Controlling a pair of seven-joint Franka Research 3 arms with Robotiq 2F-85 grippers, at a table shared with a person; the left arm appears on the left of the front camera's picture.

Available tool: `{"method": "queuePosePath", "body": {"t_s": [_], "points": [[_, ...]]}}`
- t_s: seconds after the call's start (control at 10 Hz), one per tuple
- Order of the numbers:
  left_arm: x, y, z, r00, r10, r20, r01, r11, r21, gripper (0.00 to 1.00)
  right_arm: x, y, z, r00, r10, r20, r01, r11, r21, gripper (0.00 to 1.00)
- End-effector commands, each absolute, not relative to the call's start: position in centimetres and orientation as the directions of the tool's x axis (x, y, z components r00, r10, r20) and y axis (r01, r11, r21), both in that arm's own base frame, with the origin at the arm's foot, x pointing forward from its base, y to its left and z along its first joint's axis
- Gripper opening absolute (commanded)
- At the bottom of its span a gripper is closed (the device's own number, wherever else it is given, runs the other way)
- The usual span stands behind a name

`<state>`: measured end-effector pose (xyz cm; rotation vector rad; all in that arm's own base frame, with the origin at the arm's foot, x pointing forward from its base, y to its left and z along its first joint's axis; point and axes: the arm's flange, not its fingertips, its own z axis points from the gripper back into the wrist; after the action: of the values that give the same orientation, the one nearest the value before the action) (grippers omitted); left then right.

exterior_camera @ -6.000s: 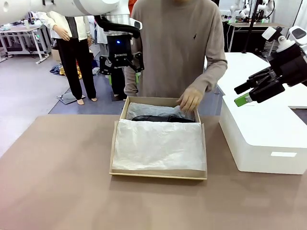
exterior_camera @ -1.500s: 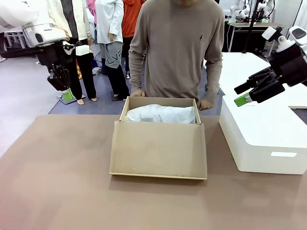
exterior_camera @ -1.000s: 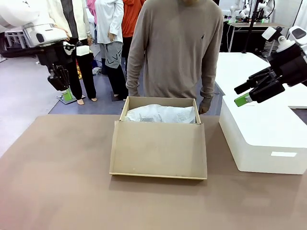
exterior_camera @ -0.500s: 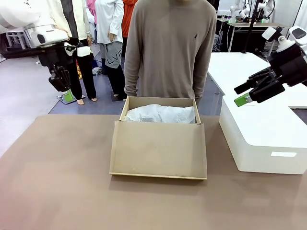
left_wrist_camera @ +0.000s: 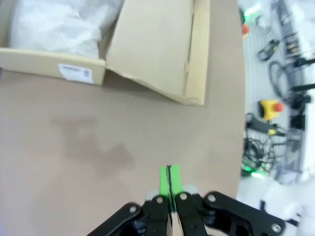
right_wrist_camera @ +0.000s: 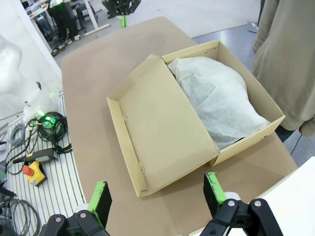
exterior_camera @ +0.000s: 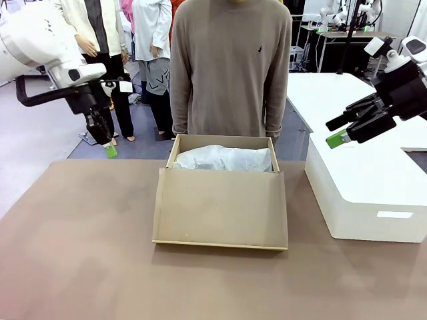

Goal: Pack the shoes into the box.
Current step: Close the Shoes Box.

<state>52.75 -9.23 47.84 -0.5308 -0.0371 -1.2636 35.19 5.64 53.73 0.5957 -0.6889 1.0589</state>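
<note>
Since a few sec ago: the person in the beige sweater has finished tucking the white tissue paper over the pair of glossy black leather dress shoes. Both hands are pulled back and the arms now hang at the sides, clear of the tan cardboard shoebox. I can't see the shoes any more; I take them to be under the tissue inside the box.

My L gripper has swung down from its higher spot. It now hangs tip-down over the far-left edge of the brown table, well apart from the box. Its fingers are clenched pad to pad on nothing, and the wrist cam confirms that. The R gripper hasn't budged: fingers spread wide, empty, above the big white smooth box.

Imo the packing itself looks done. What's left is the hinged flap lid, lying open toward me. The L arm may be lining up for it, not sure.

Writing:
- Small white sticker on the shoebox end wall: print too small to read.
- Tiny dark emblem on the sweater chest: illegible.
- Pale rectangular label on the white box front: no legible text.
</note>
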Motion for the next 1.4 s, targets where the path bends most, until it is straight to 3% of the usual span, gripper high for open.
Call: {"method": "queuePosePath", "body": {"t_s": [0.0,0.6,1.3], "points": [[52.4,-9.1,46.0,0.4,-0.849,0.344,0.885,0.26,-0.387,0.0,35.6,5.8,53.7,0.298,0.552,0.779,-0.928,0.357,0.102,1.0],[53.0,-9.8,39.8,0.45,-0.807,0.382,0.877,0.317,-0.362,0.0,35.6,5.8,53.7,0.298,0.552,0.779,-0.928,0.357,0.102,1.0],[53.4,-9.9,40.0,0.449,-0.821,0.353,0.874,0.322,-0.363,0.0,35.6,5.8,53.7,0.298,0.552,0.779,-0.928,0.357,0.102,1.0]]}}
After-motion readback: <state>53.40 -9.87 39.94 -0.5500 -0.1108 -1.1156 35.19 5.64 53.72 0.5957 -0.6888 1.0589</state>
